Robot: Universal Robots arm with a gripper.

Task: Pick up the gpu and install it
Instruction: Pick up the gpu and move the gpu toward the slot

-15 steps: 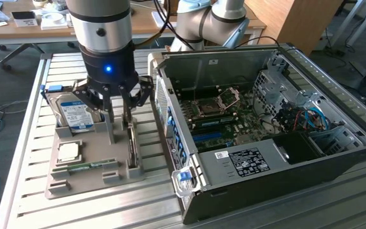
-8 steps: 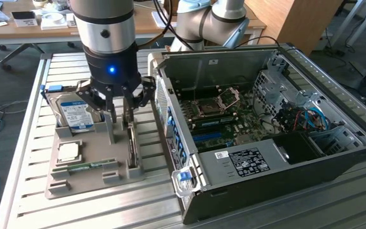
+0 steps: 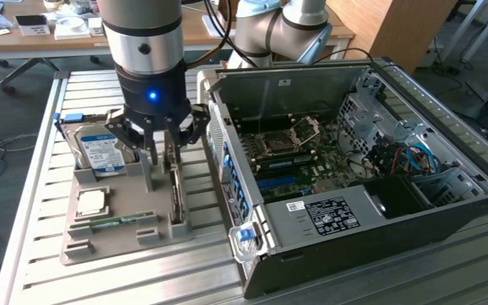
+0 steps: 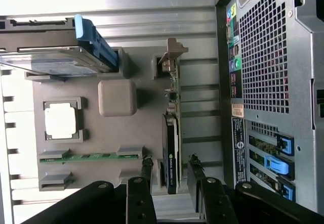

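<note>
The gpu (image 4: 172, 150) stands on its long edge in a slot of the beige parts tray (image 4: 101, 133), black cooler face and green board edge showing, its metal bracket at the far end. In the exterior view the gpu (image 3: 177, 197) is the thin upright card near the tray's side that faces the computer. My gripper (image 3: 161, 150) hangs just above it. In the wrist view my gripper (image 4: 170, 167) is open, with one finger on each side of the card's near end and a small gap on both sides.
The tray (image 3: 125, 244) also holds a hard drive (image 3: 100, 150), a processor (image 3: 91, 202) and a memory stick (image 3: 112, 221). An upright post (image 3: 148, 171) stands beside the card. The opened computer case (image 3: 473, 171) lies at the exterior view's right, motherboard (image 3: 299, 159) exposed.
</note>
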